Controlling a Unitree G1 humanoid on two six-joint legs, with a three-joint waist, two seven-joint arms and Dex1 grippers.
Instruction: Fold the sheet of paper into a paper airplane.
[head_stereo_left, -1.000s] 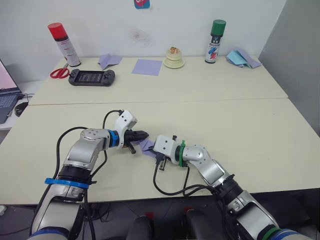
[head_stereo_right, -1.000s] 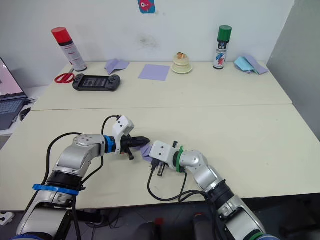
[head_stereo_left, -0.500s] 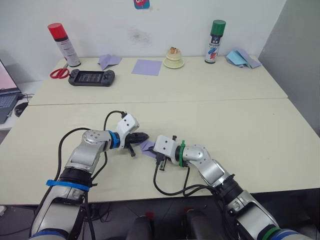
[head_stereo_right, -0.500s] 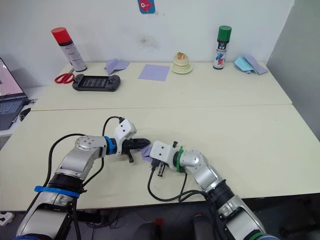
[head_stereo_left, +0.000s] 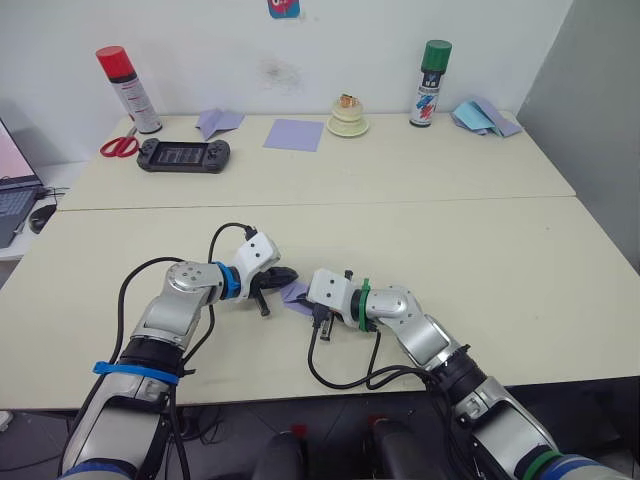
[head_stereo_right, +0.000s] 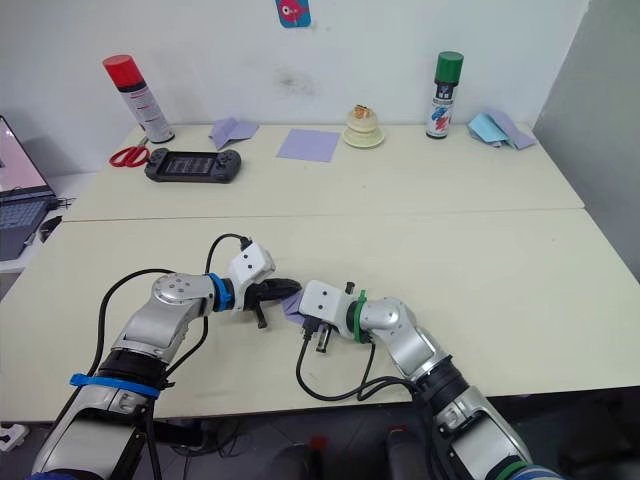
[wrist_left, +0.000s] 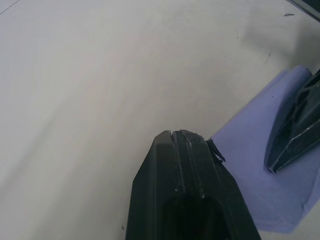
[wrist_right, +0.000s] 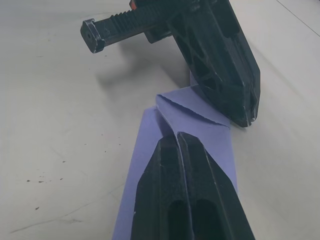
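The sheet of paper (head_stereo_left: 295, 294) is a small folded lavender piece lying flat on the near table between my two grippers. My left gripper (head_stereo_left: 286, 275) comes from the left, shut, its tip (wrist_right: 242, 116) resting on the paper's folded flap. In the left wrist view its tip (wrist_left: 182, 134) sits at the paper's (wrist_left: 257, 170) edge. My right gripper (wrist_right: 177, 137) comes from the right, shut, and lies over the paper (wrist_right: 145, 150). Its tip (wrist_left: 290, 142) touches the sheet. The paper's folded edge is clamped between its fingers; nothing is clamped between my left gripper's fingers.
On the far table stand a red spray can (head_stereo_left: 128, 88), red scissors (head_stereo_left: 118, 146), a black game console (head_stereo_left: 183, 154), a folded lavender piece (head_stereo_left: 218, 121), a smooth lavender square (head_stereo_left: 294, 134), a small dish (head_stereo_left: 348, 117), a green spray can (head_stereo_left: 430, 83) and light-blue paper pieces (head_stereo_left: 483, 116). A laptop (head_stereo_left: 12, 195) sits far left.
My left gripper has turned slightly in place. The right arm and the paper have stayed put.
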